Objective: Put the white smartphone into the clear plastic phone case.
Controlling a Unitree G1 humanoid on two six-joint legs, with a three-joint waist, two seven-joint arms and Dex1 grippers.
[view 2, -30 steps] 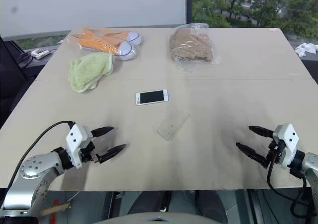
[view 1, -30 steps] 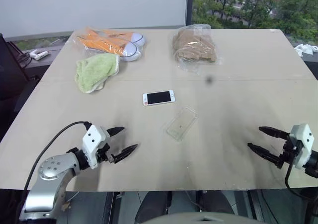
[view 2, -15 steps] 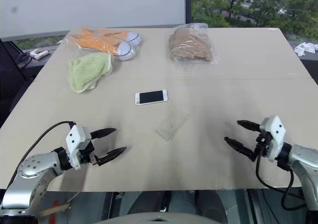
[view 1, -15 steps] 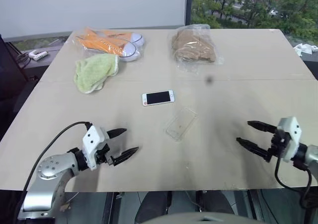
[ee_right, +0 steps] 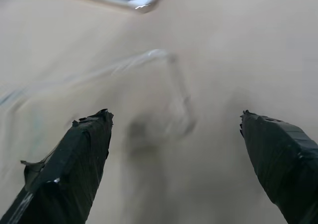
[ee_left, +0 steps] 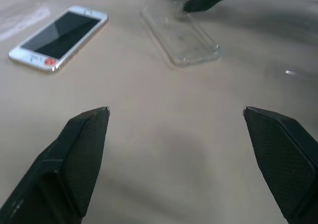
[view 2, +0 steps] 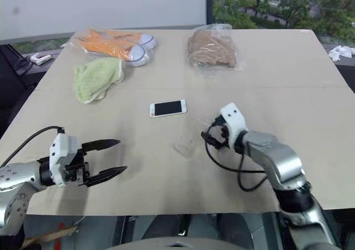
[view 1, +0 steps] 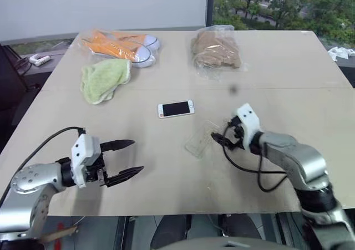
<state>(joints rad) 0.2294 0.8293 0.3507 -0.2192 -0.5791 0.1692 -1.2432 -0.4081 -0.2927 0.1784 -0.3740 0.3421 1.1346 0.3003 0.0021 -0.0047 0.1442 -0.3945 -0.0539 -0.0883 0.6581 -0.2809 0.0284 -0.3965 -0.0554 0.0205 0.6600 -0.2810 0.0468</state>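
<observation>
Wide tan wooden table, left gripper open at near left, right gripper open just right of clear plastic phone case mid-table, white smartphone beyond it, face up, no readable writing

Phone and case, apart on the table

The white smartphone lies flat, black screen up; the clear plastic phone case lies empty near it.
</observation>
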